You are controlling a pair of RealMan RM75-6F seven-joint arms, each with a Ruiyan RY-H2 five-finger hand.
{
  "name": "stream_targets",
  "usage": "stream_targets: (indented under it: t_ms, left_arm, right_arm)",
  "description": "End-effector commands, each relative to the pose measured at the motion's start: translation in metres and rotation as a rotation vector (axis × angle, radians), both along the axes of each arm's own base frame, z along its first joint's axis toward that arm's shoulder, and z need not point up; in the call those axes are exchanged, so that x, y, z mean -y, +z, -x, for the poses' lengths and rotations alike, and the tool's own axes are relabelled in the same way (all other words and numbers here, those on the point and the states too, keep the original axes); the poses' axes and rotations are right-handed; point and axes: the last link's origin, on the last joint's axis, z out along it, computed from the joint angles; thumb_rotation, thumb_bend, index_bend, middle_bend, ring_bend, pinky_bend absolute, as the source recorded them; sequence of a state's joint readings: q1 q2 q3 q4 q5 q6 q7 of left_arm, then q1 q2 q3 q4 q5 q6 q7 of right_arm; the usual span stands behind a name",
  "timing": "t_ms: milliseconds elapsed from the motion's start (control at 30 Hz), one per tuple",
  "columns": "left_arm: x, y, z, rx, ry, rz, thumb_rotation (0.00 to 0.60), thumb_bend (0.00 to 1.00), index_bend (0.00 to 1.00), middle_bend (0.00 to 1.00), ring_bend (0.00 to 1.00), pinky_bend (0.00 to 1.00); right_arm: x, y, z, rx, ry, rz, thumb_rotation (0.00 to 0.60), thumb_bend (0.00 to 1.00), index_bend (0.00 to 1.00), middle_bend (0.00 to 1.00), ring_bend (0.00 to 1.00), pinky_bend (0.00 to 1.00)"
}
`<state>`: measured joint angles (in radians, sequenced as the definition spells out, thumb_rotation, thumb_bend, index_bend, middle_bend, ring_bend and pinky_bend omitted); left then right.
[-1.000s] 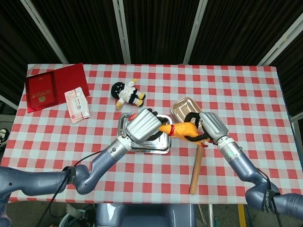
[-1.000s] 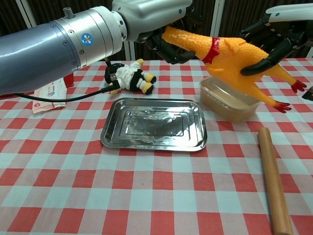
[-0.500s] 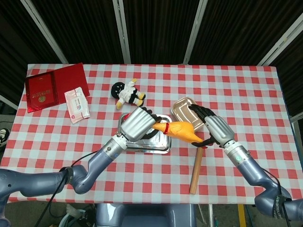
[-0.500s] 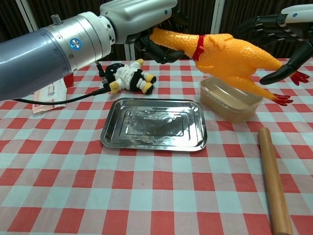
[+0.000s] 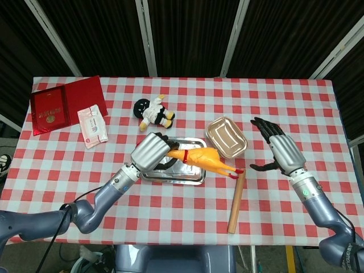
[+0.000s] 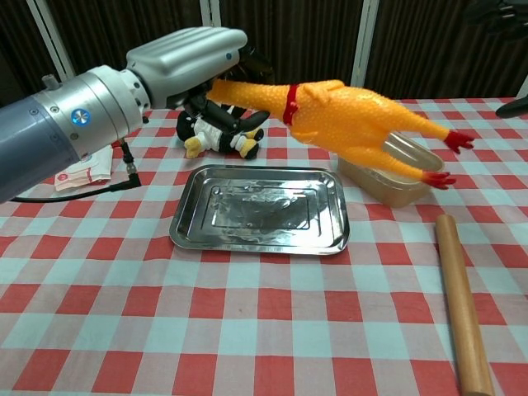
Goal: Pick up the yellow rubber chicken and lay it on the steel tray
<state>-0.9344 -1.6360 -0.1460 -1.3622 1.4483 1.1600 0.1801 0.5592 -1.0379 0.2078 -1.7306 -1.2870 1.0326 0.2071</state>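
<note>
My left hand (image 5: 151,152) (image 6: 191,64) grips the yellow rubber chicken (image 5: 203,160) (image 6: 346,117) by its head and neck. The chicken hangs level in the air, its red feet pointing right, above the right part of the steel tray (image 5: 193,177) (image 6: 257,209). The tray lies flat on the checked cloth with nothing on it. My right hand (image 5: 279,149) is off to the right with its fingers spread, holding nothing and well apart from the chicken. In the chest view only its dark fingertips (image 6: 495,10) show at the top right corner.
A shallow copper-coloured container (image 5: 226,136) (image 6: 388,172) stands right of the tray. A wooden rolling pin (image 5: 236,202) (image 6: 460,301) lies at the front right. A plush toy (image 5: 153,112) (image 6: 216,130) sits behind the tray. A red booklet (image 5: 60,103) and a tissue pack (image 5: 92,125) lie far left.
My right hand let go of the chicken and drew away to the right, opening. My left hand carried the chicken leftward and lower, over the tray.
</note>
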Motion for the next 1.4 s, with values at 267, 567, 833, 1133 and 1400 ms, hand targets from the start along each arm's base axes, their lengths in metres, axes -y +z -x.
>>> stream_targets:
  t_ms: [267, 567, 833, 1133, 1400]
  left_arm:
    - [-0.01, -0.022, 0.049, 0.018, 0.129, 0.039, 0.6, 0.59, 0.63, 0.66, 0.59, 0.64]
    - [-0.027, -0.044, 0.083, 0.034, 0.288, 0.076, 0.6, 0.58, 0.62, 0.65, 0.59, 0.64]
    - [-0.029, -0.058, 0.087, 0.045, 0.343, 0.112, 0.6, 0.56, 0.6, 0.64, 0.59, 0.63]
    - [-0.025, -0.062, 0.084, 0.053, 0.319, 0.127, 0.6, 0.46, 0.52, 0.56, 0.51, 0.58]
    - [-0.021, -0.061, 0.086, -0.054, 0.347, 0.18, 0.6, 0.21, 0.2, 0.22, 0.16, 0.19]
  right_arm:
    - [-0.002, 0.007, 0.022, 0.001, -0.057, 0.061, 0.6, 0.04, 0.0, 0.0, 0.0, 0.06]
    - [-0.002, 0.006, 0.026, 0.023, -0.067, 0.066, 0.6, 0.04, 0.0, 0.0, 0.0, 0.06]
    - [-0.001, 0.007, 0.028, 0.03, -0.076, 0.073, 0.6, 0.04, 0.0, 0.0, 0.0, 0.06]
    - [-0.001, 0.005, 0.03, 0.031, -0.084, 0.063, 0.6, 0.04, 0.0, 0.0, 0.0, 0.06]
    - [-0.002, 0.005, 0.031, 0.035, -0.087, 0.059, 0.6, 0.04, 0.0, 0.0, 0.0, 0.06]
